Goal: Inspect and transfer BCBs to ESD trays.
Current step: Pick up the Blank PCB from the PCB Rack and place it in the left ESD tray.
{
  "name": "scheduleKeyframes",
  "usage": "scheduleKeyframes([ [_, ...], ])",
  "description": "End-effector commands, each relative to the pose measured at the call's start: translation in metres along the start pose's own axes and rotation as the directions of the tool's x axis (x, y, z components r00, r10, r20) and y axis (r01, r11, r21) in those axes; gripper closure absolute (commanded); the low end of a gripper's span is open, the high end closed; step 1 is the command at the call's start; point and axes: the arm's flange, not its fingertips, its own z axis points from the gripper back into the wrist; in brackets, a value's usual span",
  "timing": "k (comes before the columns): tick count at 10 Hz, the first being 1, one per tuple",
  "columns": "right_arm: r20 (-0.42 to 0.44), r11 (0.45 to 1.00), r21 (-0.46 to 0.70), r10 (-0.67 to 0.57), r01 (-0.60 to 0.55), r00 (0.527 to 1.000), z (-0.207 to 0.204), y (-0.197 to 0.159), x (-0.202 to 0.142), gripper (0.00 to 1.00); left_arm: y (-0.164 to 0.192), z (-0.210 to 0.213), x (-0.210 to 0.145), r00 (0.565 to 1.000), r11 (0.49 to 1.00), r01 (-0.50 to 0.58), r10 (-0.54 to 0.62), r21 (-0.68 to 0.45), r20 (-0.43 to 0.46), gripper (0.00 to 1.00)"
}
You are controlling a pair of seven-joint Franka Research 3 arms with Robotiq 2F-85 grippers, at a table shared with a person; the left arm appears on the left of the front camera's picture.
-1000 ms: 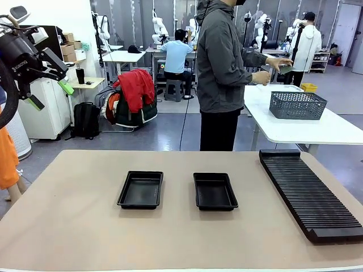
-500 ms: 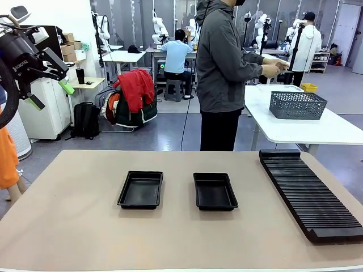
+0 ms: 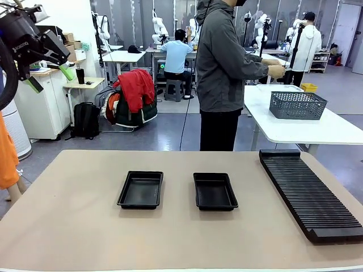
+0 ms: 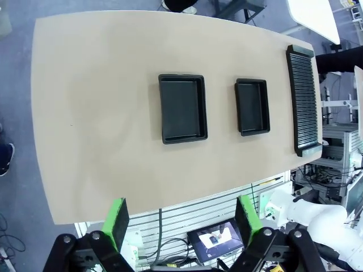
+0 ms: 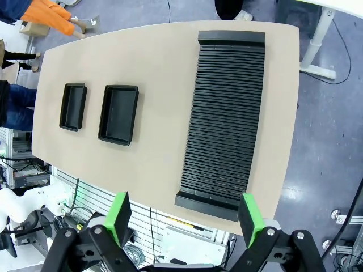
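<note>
**Trays and rack laid out on beige table**

A rounded beige tabletop (image 3: pixel 74 226) carries two shallow black rectangular plastic trays side by side near its middle, the left tray (image 3: pixel 140 190) and the right tray (image 3: pixel 215 191) slightly apart. A long black ribbed slotted rack (image 3: pixel 309 192) lies along the right side, running near to far.

"ROBOTIQ" in white on left pincer (image 3: pixel 50 79) body.

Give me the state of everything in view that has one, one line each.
left tray, empty, lying flat
right tray, empty, lying flat
rack, slots empty, lying flat
basket, upright, contents unclear
left pincer, open, holding nothing, raised high
right pincer, open, holding nothing, high above the rack
person, standing, turned sideways, hands together
</note>
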Motion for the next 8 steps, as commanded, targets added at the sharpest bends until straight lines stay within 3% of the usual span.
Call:
scheduleKeyframes([
  [1,0.0,1.0,0.003,0.001,-0.001,1.0,0.0,0.001,-0.003,0.0,-0.004,0.004,0.004,1.0,0.998,-0.019,0.02,0.052,-0.019,0.0],
  [8,0.0,1.0,0.003,0.001,-0.001,1.0,0.0,0.001,-0.003,0.0,-0.011,0.022,0.015,0.998,0.994,0.056,-0.054,0.097,-0.022,0.0],
])
